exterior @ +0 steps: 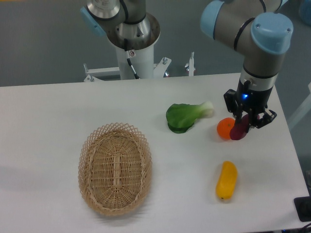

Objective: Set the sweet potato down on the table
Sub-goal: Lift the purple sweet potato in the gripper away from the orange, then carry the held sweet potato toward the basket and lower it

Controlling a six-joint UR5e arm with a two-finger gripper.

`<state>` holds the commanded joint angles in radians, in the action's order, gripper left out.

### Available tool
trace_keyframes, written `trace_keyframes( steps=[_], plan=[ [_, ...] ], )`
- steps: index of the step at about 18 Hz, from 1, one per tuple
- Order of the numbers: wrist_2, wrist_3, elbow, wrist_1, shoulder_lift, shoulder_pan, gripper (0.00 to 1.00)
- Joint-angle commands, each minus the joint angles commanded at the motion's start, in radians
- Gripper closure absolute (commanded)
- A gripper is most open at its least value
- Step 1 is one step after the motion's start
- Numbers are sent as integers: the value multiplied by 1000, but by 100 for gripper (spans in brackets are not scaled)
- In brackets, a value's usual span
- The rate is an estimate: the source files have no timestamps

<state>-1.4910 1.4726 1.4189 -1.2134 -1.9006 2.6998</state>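
- The sweet potato (238, 131) hangs at the right of the frame, just right of the round orange fruit (224, 128) and apparently touching it or nearly so; whether its lower end rests on the table (58, 102) cannot be told from this view.
- The gripper (247, 122) has its fingers closed around the upper part of the sweet potato, with the dark reddish-purple body sticking out below and tilted a little to the lower left.
- Judging by its small size, it is probably light, so the arm should carry it with no strain.
- The skin looks smooth, so it may slip or swivel between the fingers if the hold is loose; its tilt hints that it can pivot.
- It looks firm, not fragile, so a steady squeeze across the narrow width should do no harm.
- The best hold would be across the thick middle, where the sides run most nearly parallel; the tapering ends would tend to squirt out.
- Being oblong and rounded, it may roll when set down, toward the fruit or the yellow-orange vegetable (226, 180) lower in the frame.
- The leafy green vegetable (184, 116) at centre and the wicker basket (115, 168) at lower left lie well apart from it.
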Motion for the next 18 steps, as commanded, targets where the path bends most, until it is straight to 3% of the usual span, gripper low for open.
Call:
trace_keyframes(
  steps=[12,14,18],
  plan=[
    [2,-81,54,21,0,-46,73],
    [-2,-145,77,61,-3,-81,73],
    [-5,-296,150,222,-21,-150,73]
  ],
)
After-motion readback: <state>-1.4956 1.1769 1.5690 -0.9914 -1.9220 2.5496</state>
